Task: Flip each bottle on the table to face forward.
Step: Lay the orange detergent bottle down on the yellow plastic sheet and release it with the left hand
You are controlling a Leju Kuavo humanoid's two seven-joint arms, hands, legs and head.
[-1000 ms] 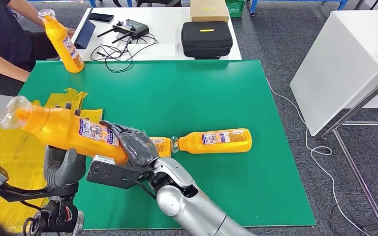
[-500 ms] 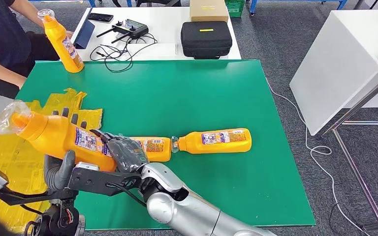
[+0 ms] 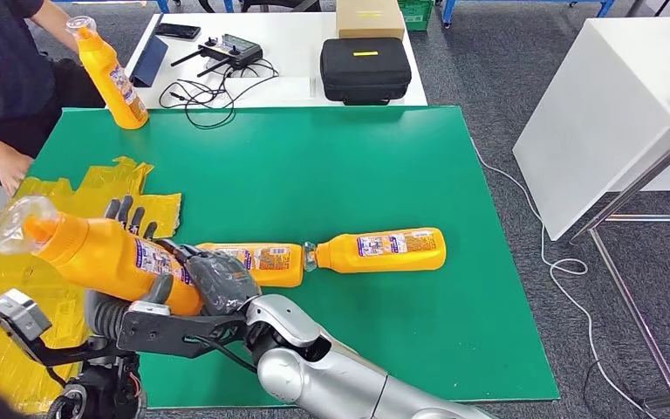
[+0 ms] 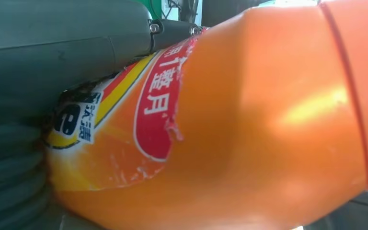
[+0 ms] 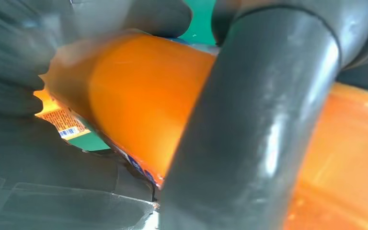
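I hold an orange bottle [image 3: 96, 253] tilted above the table's near left corner, clear cap pointing left. My right hand [image 3: 222, 281] grips its base end. My left hand [image 3: 118, 310] wraps its middle from below, with fingertips [image 3: 122, 212] showing past the far side. In the left wrist view the bottle's label [image 4: 158, 110] lies against my left hand [image 4: 52, 57]. In the right wrist view dark fingers [image 5: 254, 120] curl over the orange body [image 5: 139, 96]. Two more orange bottles [image 3: 257, 264] [image 3: 384, 250] lie end to end on the green table [image 3: 358, 157]. Another bottle [image 3: 113, 74] stands upright at the far left corner.
Crumpled yellow plastic [image 3: 17, 271] covers the table's left edge. A person [image 3: 0, 70] sits at the far left, one hand [image 3: 13, 168] near the plastic. Behind is a white table [image 3: 297, 87] with a controller [image 3: 231, 51], cables and a black case [image 3: 366, 70]. A white block [image 3: 611, 105] stands right.
The held bottle has moved left and a little lower. My left hand has come up and wrapped around it. The person's arm has drawn back from the table's far left corner.
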